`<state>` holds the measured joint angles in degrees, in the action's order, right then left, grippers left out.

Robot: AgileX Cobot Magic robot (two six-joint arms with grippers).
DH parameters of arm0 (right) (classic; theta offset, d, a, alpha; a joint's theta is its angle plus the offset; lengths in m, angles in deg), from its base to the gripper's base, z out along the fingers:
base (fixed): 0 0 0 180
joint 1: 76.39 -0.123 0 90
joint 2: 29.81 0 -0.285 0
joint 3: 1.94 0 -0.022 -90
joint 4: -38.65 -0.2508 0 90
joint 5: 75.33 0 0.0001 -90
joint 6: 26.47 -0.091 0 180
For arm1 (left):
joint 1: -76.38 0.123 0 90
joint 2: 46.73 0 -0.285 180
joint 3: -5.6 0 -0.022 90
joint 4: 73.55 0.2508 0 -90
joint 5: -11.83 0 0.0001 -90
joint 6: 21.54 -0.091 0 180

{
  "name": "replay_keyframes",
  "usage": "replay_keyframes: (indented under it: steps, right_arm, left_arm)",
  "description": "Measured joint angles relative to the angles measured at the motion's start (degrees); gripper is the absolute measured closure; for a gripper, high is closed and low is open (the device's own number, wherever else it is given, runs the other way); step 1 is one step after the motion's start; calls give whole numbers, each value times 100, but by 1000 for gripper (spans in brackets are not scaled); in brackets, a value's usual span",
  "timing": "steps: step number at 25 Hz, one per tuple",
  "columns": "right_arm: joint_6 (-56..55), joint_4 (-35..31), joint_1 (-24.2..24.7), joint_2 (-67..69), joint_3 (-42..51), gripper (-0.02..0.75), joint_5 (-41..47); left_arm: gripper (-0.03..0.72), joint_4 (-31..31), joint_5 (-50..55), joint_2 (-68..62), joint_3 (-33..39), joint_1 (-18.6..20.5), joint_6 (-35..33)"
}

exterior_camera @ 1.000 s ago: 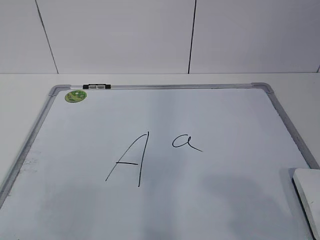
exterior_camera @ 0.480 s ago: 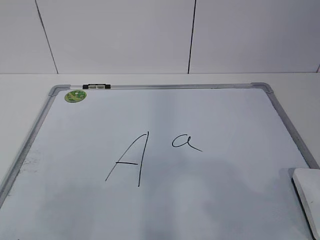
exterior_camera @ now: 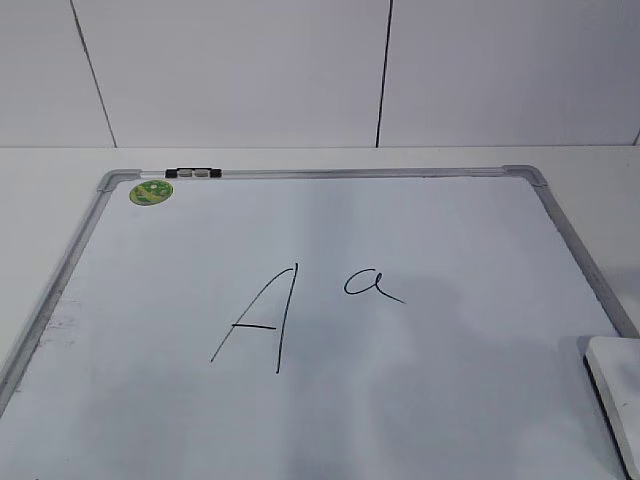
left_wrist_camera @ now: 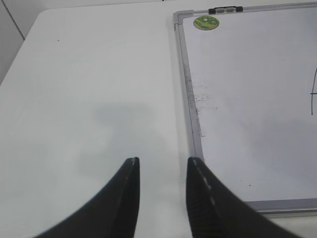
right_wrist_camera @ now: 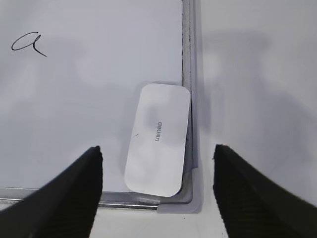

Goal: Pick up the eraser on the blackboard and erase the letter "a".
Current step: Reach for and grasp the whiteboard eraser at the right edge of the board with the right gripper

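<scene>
You had one board [exterior_camera: 420,230] flat on the table [left_wrist_camera: 89,74], framed in silver-grey metal with rounded grey corners. One round green sticker [exterior_camera: 151,192] sat in its far left corner, and one dark clip [exterior_camera: 194,173] was on the far rail just beside it.

Two marks were drawn in black: one large angular "A" [exterior_camera: 258,320] near the middle, and one small cursive "a" [exterior_camera: 372,285] just to its right, both intact. A patch of grey smudges [left_wrist_camera: 204,99] showed by the left rail in the left wrist view.

You had one eraser [right_wrist_camera: 158,136], white with small grey print on top. It lay on the board in the near right corner, its long side along the right rail and touching or nearly touching it. In the exterior view only its edge showed at the lower right. It was well apart from the "a".

Your right gripper [right_wrist_camera: 157,191] hung over the eraser with its two fingers spread wide, one on either side, and gripped nothing. I could not tell its height above the eraser.

Your left gripper [left_wrist_camera: 162,166] was over bare table just left of the board's left rail, fingers parted by a narrow gap, nothing between them.
</scene>
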<state>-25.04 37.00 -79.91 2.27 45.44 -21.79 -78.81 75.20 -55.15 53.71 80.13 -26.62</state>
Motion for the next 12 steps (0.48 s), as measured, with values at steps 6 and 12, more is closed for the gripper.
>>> replay_keyframes:
  steps: [6, 12]
  right_arm:
    - [4, -176, 0, 617, 0, 136, -36]
    - [50, -381, 0, 1224, -134, 71, 7]
  left_arm:
    - [444, 0, 0, 0, 0, 0, 0]
    - [444, 0, 0, 0, 0, 0, 0]
